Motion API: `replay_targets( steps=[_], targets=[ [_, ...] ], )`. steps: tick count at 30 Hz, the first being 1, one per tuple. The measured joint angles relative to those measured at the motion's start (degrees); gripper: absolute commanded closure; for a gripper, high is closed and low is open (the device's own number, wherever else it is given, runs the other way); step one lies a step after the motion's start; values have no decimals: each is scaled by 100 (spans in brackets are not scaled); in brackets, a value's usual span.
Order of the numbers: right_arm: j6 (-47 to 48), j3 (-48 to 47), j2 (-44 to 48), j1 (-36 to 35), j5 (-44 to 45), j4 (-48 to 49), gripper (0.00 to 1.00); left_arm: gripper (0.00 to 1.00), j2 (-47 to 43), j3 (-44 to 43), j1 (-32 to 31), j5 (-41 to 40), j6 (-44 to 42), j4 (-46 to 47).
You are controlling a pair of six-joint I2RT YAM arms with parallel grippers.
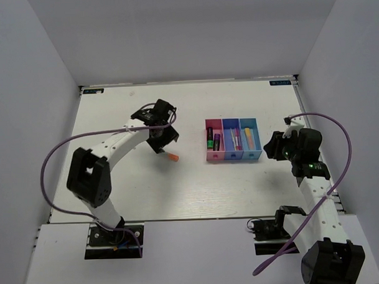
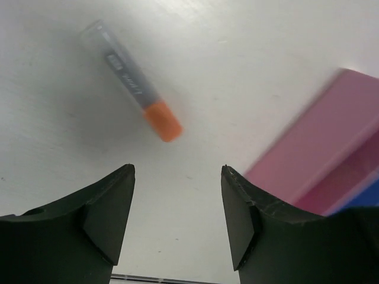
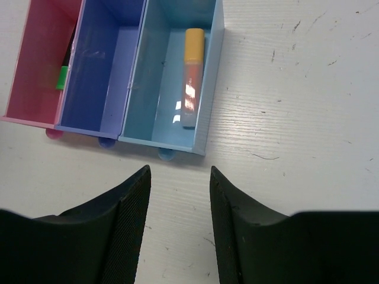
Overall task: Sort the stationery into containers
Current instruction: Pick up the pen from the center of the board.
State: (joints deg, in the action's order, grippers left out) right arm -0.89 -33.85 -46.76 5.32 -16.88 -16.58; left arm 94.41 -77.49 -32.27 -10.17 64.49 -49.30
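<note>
On table (image 2: pixel 254 65), ahead of left hand (image 2: pixel 177 177): orange-capped highlighter (image 2: pixel 131 89), apart.

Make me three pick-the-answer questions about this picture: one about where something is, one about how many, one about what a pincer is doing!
1. Where does the orange-capped marker near the left pincer lie?
A) on the table
B) inside the pink bin
C) on the right arm
2. How many bins are joined in the row?
A) two
B) three
C) five
3. What is the left pincer doing?
A) squeezing the marker
B) gripping a bin
C) open, holding nothing
Answers: 1 A, it lies on bare table; 2 B, pink, blue-purple and cyan; 3 C, its fingers stand apart, nothing between.
</note>
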Motion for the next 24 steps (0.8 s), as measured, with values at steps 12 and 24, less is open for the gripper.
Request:
replay_targets(
  steps=[12,24],
  targets=[
    [0,0,0,72,2,0,51,31,1606,-761,267,485,693,-946],
    [0,0,0,101,7,2,50,31,2155,-946,452,511,802,-1139]
  ],
)
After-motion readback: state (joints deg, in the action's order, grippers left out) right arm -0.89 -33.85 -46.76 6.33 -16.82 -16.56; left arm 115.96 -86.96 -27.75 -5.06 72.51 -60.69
